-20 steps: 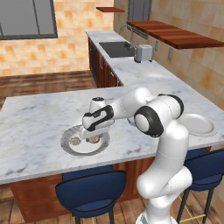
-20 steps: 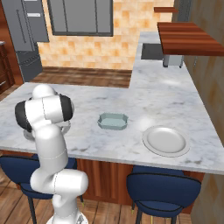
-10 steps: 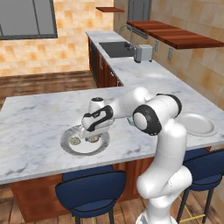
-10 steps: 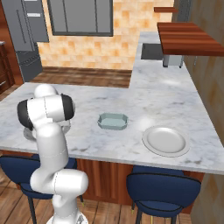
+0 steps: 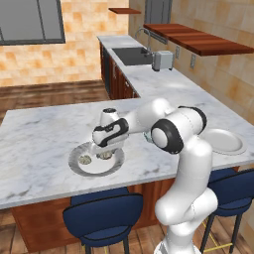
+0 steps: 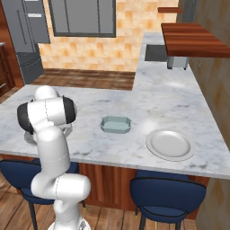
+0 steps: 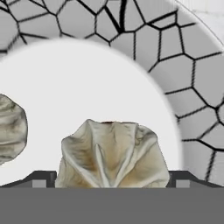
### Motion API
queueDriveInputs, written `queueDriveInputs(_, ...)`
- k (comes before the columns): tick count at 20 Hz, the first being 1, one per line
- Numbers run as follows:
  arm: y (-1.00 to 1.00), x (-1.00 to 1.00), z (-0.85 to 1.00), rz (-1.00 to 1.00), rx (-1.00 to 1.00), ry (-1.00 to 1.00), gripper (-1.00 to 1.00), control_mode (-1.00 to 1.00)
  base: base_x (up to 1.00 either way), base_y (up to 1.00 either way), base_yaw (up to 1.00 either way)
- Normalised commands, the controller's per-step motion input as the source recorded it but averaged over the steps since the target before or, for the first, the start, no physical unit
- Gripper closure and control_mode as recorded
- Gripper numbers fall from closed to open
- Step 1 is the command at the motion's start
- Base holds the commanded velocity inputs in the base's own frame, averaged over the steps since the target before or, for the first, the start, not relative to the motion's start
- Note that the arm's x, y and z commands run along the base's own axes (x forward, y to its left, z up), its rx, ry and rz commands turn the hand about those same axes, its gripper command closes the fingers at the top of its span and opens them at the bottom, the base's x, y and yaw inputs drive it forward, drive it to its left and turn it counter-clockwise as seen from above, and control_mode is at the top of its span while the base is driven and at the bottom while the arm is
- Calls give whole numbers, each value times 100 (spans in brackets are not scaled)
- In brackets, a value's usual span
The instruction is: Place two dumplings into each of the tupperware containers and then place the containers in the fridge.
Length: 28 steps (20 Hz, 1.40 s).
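Note:
A round plate with a cracked-pattern rim (image 5: 75, 161) lies near the counter's front edge and holds a dumpling. My gripper (image 5: 106, 153) hangs low over it, pointing down. In the hand view one folded beige dumpling (image 7: 113, 155) is held just off the plate's white centre (image 7: 87, 87), right between my gripper's (image 7: 111, 181) two fingertips, which grip it on either side. A second dumpling (image 7: 11, 129) lies at the left edge, also seen on the plate as dumpling (image 5: 85, 159). A pale blue-green tupperware container (image 6: 116, 124) rests empty mid-counter. The grey fridge (image 6: 28, 40) stands far back left.
A plain round grey plate (image 6: 170, 144) lies on the counter's right part, also in the left base view (image 5: 222, 141). Blue stools (image 5: 101, 218) stand under the front edge. A sink and toaster (image 5: 161, 60) are at the back, under a wooden shelf (image 5: 198, 39).
The hand has risen slightly from the patterned plate. The containers and plates have not moved.

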Motion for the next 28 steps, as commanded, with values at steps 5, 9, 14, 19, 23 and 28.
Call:
queueDriveInputs(5,-53,-6,72,-8,0,-1,100,-100,0,0,0)
queueDriveInputs(9,-93,-4,44,-12,0,0,100,-100,0,0,0)
queueDriveInputs(14,-100,-1,6,-12,0,-5,100,-100,0,0,0)
queueDriveInputs(19,-98,1,25,-15,0,-1,100,-100,0,0,0)
queueDriveInputs(23,-80,9,56,-12,0,0,100,-100,0,0,0)
queueDriveInputs(28,-55,46,26,0,1,0,100,-100,0,0,0)
